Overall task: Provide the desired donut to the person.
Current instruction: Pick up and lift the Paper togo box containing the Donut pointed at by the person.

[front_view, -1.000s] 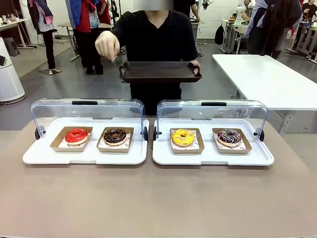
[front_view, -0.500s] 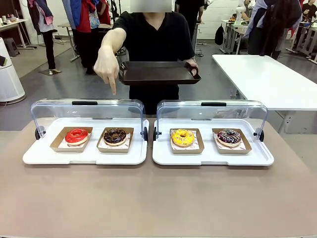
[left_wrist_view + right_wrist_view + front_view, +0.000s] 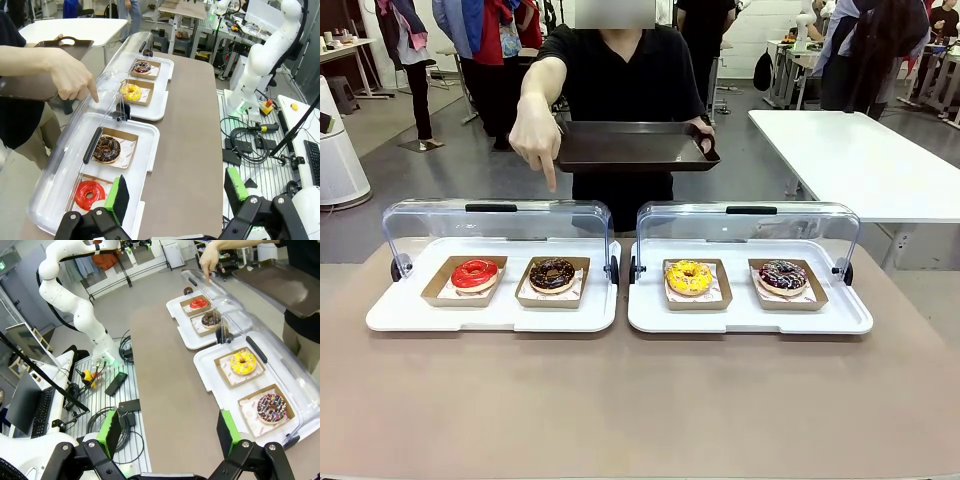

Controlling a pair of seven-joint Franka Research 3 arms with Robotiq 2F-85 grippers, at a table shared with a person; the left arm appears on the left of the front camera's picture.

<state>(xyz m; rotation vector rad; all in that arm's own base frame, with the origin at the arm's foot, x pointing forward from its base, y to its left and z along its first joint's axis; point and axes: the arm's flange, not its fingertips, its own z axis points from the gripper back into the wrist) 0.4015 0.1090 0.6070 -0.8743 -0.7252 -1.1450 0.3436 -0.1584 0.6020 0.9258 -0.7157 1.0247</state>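
The left tool [image 3: 176,189] stood wide, empty; the chocolate donut [image 3: 106,148] lay ahead, left in its view, near the person's pointing hand [image 3: 70,77]. The right tool [image 3: 167,432] gaped too.

Before me the brown table [image 3: 640,400] carries two white lidded display trays side by side, the left tray [image 3: 490,322] just beside the right tray [image 3: 750,325].
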